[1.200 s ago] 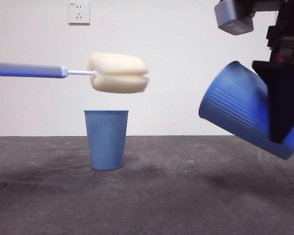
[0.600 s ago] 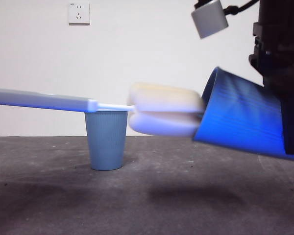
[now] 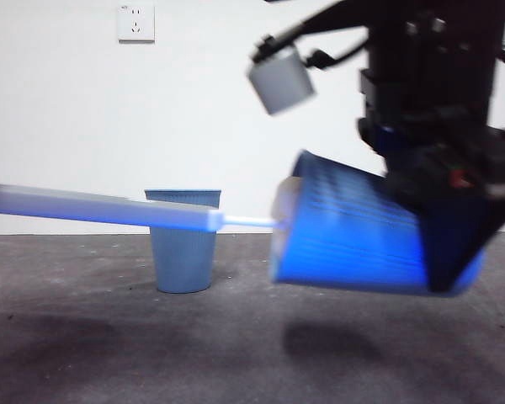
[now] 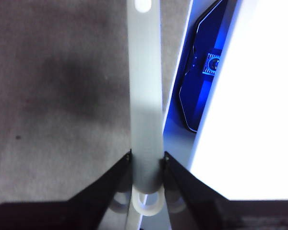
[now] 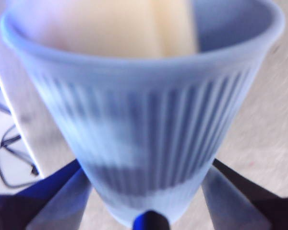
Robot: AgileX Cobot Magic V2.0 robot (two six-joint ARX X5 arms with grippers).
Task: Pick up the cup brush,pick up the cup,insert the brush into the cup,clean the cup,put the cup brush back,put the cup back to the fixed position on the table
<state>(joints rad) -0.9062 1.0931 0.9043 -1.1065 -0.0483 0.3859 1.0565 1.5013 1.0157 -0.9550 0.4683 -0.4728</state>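
The cup brush's grey handle (image 3: 101, 209) reaches in level from the left, and its white neck (image 3: 248, 221) enters the mouth of the cup (image 3: 349, 240). That blue ribbed cup hangs on its side above the table (image 3: 151, 353), mouth to the left, with my right gripper (image 3: 446, 252) shut on its base end. In the right wrist view the cream sponge head (image 5: 134, 28) fills the cup (image 5: 149, 139) held by my right gripper (image 5: 147, 165). My left gripper (image 4: 146, 160) is shut on the handle (image 4: 145, 96); it is out of the front view.
A second blue cup (image 3: 183, 240) stands upright on the table behind the handle, left of centre. A grey camera box (image 3: 279, 78) juts from the right arm above the held cup. A wall socket (image 3: 135, 22) is on the white wall.
The brush has moved right and down, and its sponge has gone from the cup's mouth into the cup. The right arm has carried the cup leftward and tipped it nearly level.
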